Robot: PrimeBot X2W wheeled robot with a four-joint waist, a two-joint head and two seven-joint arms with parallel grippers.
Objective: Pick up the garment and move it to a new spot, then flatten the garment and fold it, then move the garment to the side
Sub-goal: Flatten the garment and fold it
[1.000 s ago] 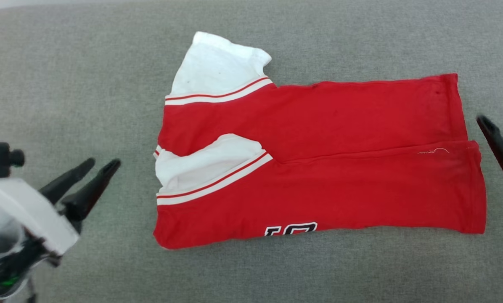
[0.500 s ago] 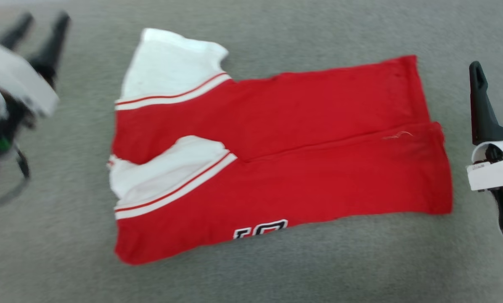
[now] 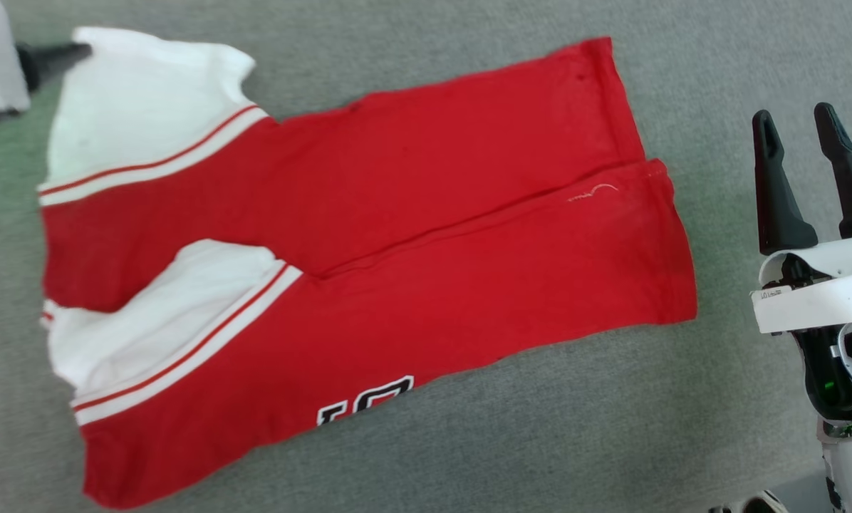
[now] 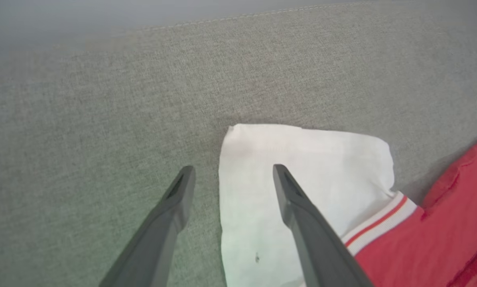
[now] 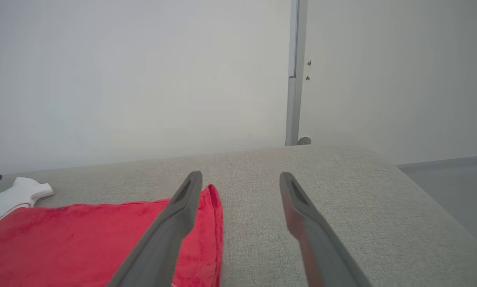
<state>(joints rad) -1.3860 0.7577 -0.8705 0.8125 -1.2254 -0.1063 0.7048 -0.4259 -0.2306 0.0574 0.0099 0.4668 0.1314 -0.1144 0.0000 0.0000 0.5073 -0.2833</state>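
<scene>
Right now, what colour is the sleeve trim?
White trim with one red stripe; clearest in head view.

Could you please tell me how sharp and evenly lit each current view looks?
Head view: soft even light, garment slightly blurred, no glare. Left wrist view: grey fabric surface blurs toward the top edge, faint green cast by the left pincer. Right wrist view: wall washed out, right pincer looks soft.
</scene>
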